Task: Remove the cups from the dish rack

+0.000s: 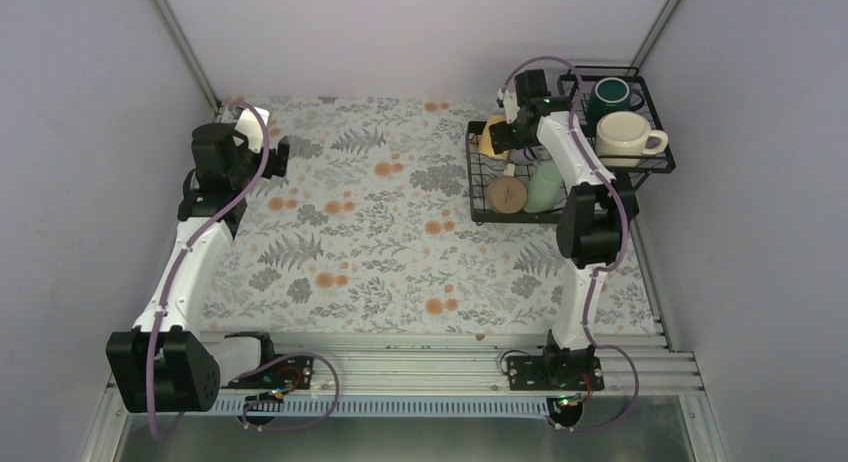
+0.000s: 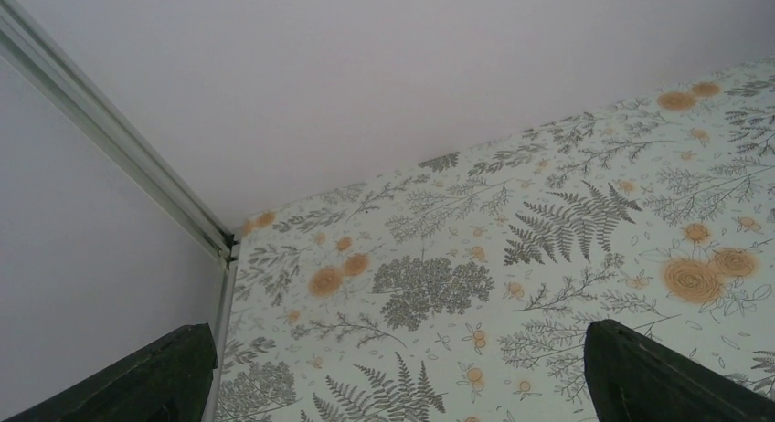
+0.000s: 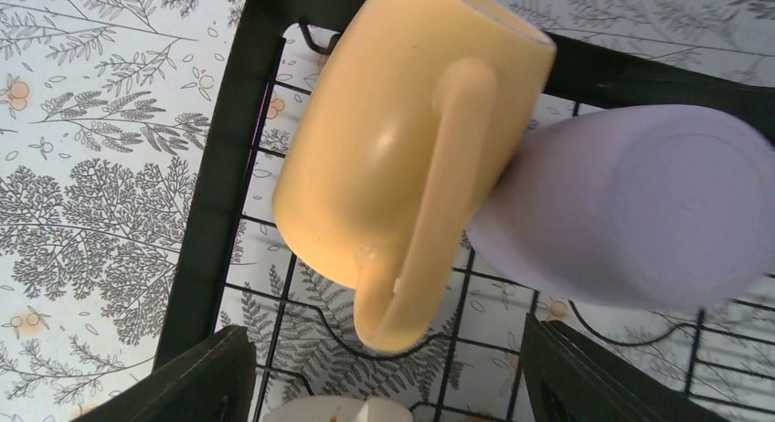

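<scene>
The black wire dish rack (image 1: 520, 221) stands at the far right of the table. A dark green mug (image 1: 610, 92) and a cream mug (image 1: 628, 137) sit in its raised basket. A mint-green tumbler (image 1: 545, 187) and a tan cup (image 1: 507, 194) lie in its tray. In the right wrist view a yellow mug (image 3: 384, 148) lies on its side against a lavender tumbler (image 3: 631, 203). My right gripper (image 3: 388, 376) is open, its fingers either side of the yellow handle and clear of it. My left gripper (image 2: 402, 367) is open over bare table at far left.
The rack's thick black rim (image 3: 215, 212) runs just left of the yellow mug. A pale cup rim (image 3: 334, 411) shows below the handle. Side walls and a metal corner post (image 2: 119, 139) close in the table. Floral cloth (image 1: 380, 232) covers the table's middle.
</scene>
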`<state>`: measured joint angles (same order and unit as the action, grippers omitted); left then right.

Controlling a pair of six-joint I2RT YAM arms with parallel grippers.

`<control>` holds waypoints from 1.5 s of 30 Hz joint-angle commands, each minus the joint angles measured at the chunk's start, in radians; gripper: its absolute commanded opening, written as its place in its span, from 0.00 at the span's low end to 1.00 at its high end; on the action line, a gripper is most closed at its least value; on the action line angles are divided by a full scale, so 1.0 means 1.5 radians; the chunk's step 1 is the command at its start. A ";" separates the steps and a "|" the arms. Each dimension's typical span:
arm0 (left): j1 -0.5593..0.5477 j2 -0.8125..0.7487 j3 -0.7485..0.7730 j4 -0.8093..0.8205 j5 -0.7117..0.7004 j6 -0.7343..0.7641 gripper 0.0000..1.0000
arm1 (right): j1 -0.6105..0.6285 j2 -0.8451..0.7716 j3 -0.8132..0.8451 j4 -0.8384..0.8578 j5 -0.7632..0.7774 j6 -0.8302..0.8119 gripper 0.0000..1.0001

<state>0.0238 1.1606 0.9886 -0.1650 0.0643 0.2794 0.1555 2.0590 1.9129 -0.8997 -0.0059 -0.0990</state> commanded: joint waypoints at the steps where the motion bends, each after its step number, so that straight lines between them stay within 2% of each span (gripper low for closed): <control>1: -0.002 0.005 -0.010 0.018 0.009 0.001 1.00 | -0.007 0.046 0.045 -0.012 -0.030 0.006 0.74; 5: -0.002 0.005 -0.012 0.017 0.010 0.003 1.00 | -0.010 0.078 0.077 -0.015 -0.039 0.010 0.74; 13: -0.002 0.001 -0.026 0.021 0.007 0.008 1.00 | -0.012 0.125 0.132 -0.023 -0.025 0.003 0.63; 19: -0.002 -0.005 -0.038 0.024 0.014 0.009 1.00 | -0.012 0.145 0.154 -0.034 -0.032 0.006 0.44; 22: -0.002 -0.006 -0.041 0.023 0.024 0.009 1.00 | -0.012 0.149 0.155 -0.038 -0.032 0.006 0.41; 25: -0.002 -0.008 -0.047 0.023 0.034 0.012 1.00 | -0.012 0.150 0.160 -0.043 -0.023 0.008 0.28; 27: -0.002 -0.008 -0.050 0.024 0.038 0.012 1.00 | -0.012 0.144 0.161 -0.042 -0.014 0.008 0.14; 31: -0.003 -0.008 -0.055 0.025 0.053 0.017 1.00 | -0.012 0.130 0.180 -0.054 -0.011 -0.001 0.04; 33: -0.006 -0.008 -0.061 0.032 0.056 0.020 1.00 | -0.011 0.111 0.184 -0.057 -0.015 -0.012 0.04; 36: -0.038 -0.015 -0.079 0.047 0.068 0.038 1.00 | -0.009 0.074 0.198 -0.060 -0.030 -0.027 0.04; 41: -0.147 -0.004 -0.085 0.090 0.074 0.092 1.00 | -0.005 0.000 0.232 -0.060 -0.121 -0.042 0.03; 45: -0.279 0.054 -0.057 0.149 -0.048 0.116 1.00 | 0.001 -0.031 0.255 -0.067 -0.227 -0.013 0.03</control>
<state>-0.2508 1.1706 0.8600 -0.0650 0.1211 0.3878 0.1383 2.1452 2.2093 -1.0466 -0.1493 -0.1371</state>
